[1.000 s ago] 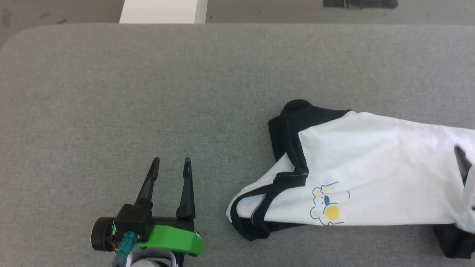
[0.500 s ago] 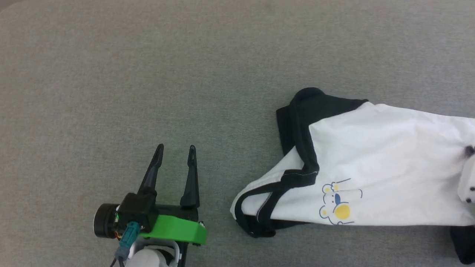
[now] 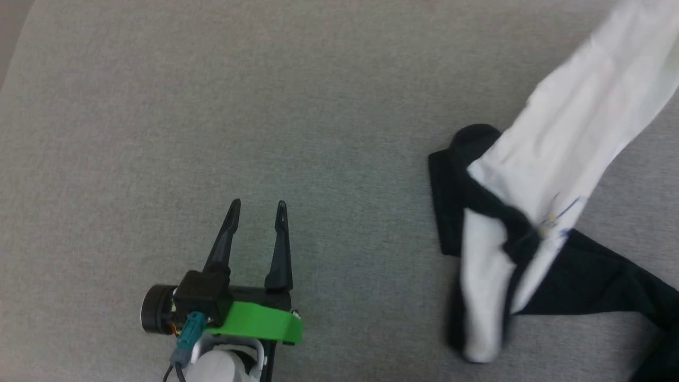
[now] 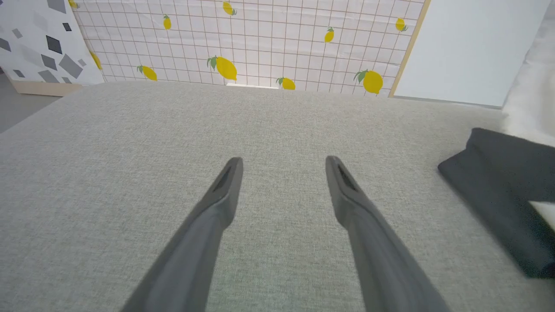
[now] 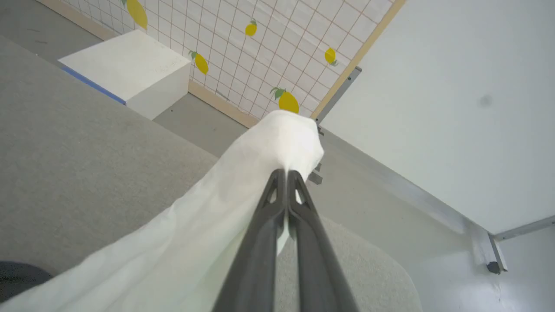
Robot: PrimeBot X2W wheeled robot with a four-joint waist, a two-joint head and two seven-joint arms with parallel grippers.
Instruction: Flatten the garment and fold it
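Lift of the T-shirt (image 3: 573,143) is in progress. Half a second ago it lay bunched flat on the right half of the surface (image 3: 265,106); now its white body rises toward the far right, while a black sleeve (image 3: 599,281) trails on the surface.

Right tool (image 5: 286,173): fingers closed tight on a fold of white cloth, held high.

Left tool (image 3: 258,204): fingers spread, empty, by the near edge, well apart from the T-shirt.

Judgement: the hoist should let the cloth hang out before flattening. Folding has not begun.
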